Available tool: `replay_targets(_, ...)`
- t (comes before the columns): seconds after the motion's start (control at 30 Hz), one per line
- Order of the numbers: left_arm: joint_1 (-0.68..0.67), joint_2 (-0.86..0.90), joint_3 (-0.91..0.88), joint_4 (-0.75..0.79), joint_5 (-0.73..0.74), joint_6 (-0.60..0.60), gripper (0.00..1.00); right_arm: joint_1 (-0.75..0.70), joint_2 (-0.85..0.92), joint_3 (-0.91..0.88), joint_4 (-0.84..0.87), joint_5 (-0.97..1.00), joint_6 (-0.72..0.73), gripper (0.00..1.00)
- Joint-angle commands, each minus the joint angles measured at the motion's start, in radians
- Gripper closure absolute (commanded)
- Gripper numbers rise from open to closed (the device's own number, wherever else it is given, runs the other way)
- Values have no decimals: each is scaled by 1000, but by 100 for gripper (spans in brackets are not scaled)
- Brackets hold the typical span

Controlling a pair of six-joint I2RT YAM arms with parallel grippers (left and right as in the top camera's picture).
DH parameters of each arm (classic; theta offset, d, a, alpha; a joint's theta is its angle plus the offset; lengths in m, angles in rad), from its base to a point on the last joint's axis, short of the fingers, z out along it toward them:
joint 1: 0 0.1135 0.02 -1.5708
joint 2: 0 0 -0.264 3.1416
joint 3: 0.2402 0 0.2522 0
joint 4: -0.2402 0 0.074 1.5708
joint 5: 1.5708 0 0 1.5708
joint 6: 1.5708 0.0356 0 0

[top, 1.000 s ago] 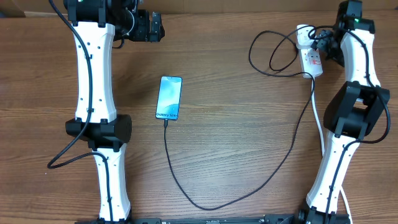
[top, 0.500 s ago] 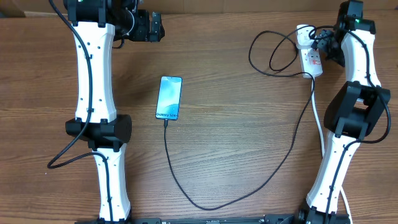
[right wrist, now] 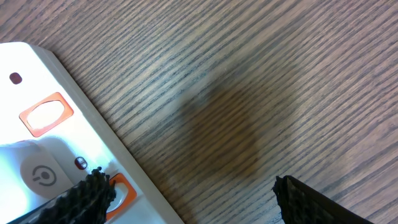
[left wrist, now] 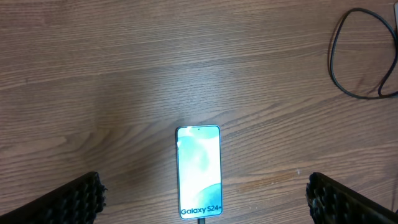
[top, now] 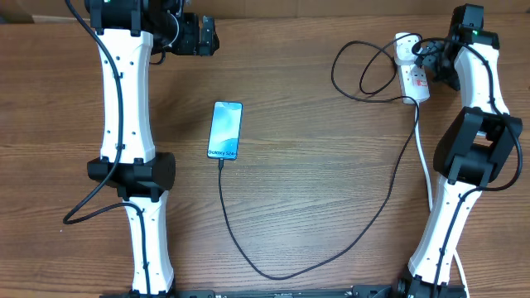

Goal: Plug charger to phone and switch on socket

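Note:
The phone (top: 225,131) lies flat, screen lit, left of the table's middle. In the left wrist view the phone (left wrist: 199,171) sits below and between my wide-apart fingers. The charger's black cable (top: 273,276) meets the phone's near short end, loops along the front and climbs to the white plug adapter (top: 404,48) on the socket (top: 416,83) at the back right. My left gripper (top: 203,35) hovers open at the back left, far from the phone. My right gripper (right wrist: 189,186) stands open over the socket's edge (right wrist: 37,155), its left finger (right wrist: 81,199) over a red switch (right wrist: 121,193).
The socket's white cord (top: 426,165) runs down the right side beside the right arm. A slack loop of black cable (top: 352,70) lies left of the socket; the left wrist view shows that loop (left wrist: 348,62) at its top right. Bare wood surrounds the phone.
The right wrist has edged very slightly by the socket. The phone, the cable and the left arm have not moved.

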Motion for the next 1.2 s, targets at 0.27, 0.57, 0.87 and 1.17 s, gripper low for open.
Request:
replay_targets(0.27,-2,-9,15,-2,-6,0,1,38,31,-46,-65,-88,-29,15)
replay_targets(0.57,-2,-9,15,-2,-6,0,1,78,31,-46,-111,-111,-69,15)
replay_targets(0.87,-2,-9,15,-2,-6,0,1,66,29,-21,-127,-111,-62,14)
replay_targets(1.17,-2,-9,15,-2,-6,0,0,58,-102,74,-164,-111,-66,13)
